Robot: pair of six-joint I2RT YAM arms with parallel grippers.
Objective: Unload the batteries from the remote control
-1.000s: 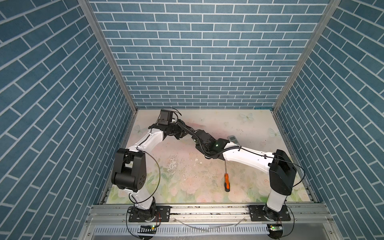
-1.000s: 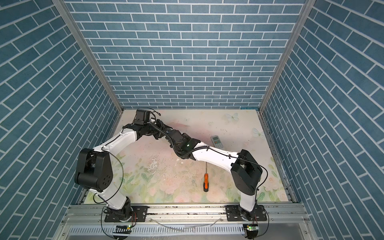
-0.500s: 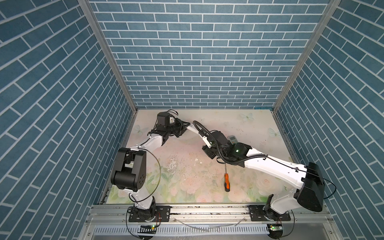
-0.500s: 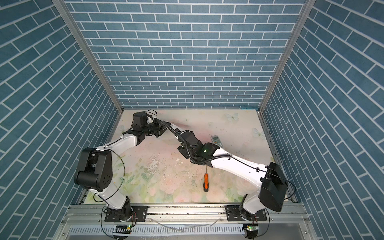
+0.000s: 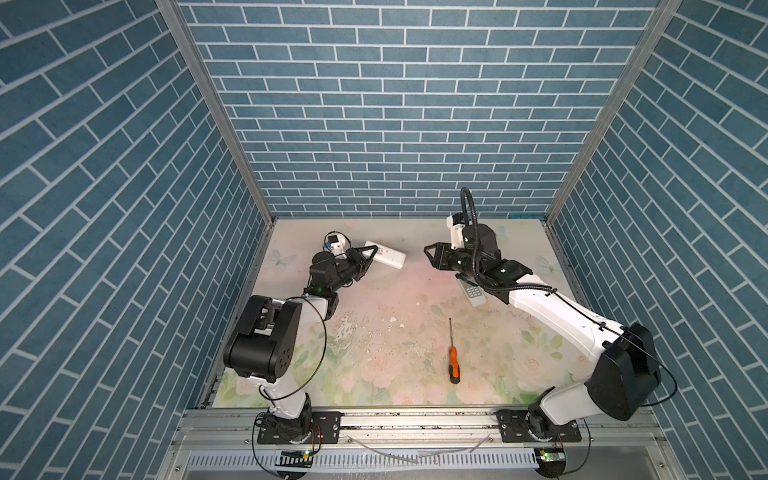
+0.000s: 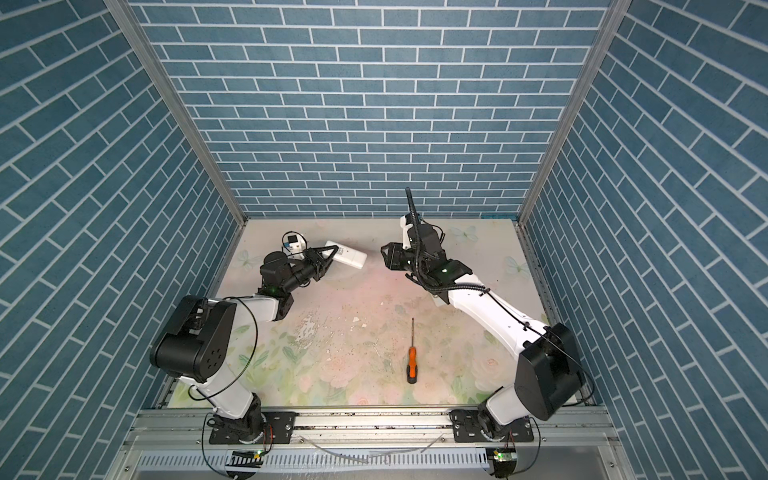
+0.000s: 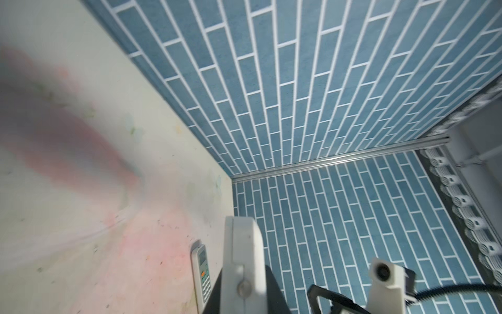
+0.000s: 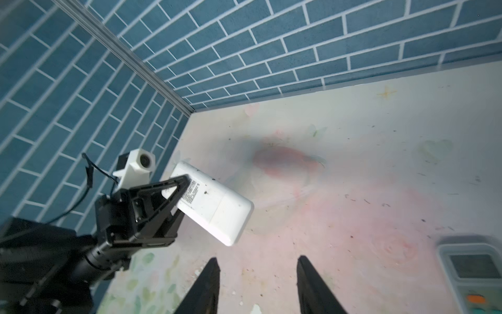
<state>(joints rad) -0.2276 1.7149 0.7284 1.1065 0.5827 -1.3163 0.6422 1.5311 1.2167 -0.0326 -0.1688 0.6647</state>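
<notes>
Three blue-brick walls (image 5: 395,124), floral tabletop (image 5: 395,299); left claw (image 5: 374,254) tight on white remote (image 5: 390,258), right claw (image 8: 258,261) agape.

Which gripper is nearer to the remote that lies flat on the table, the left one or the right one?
Right. The right gripper hangs open just past the flat remote; the left gripper is farther off, across the table, shut on a raised white remote.

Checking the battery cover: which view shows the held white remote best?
Right wrist: the white remote shows its back, label and cover seam. Both top views show it small; the left wrist sees it foreshortened.
</notes>
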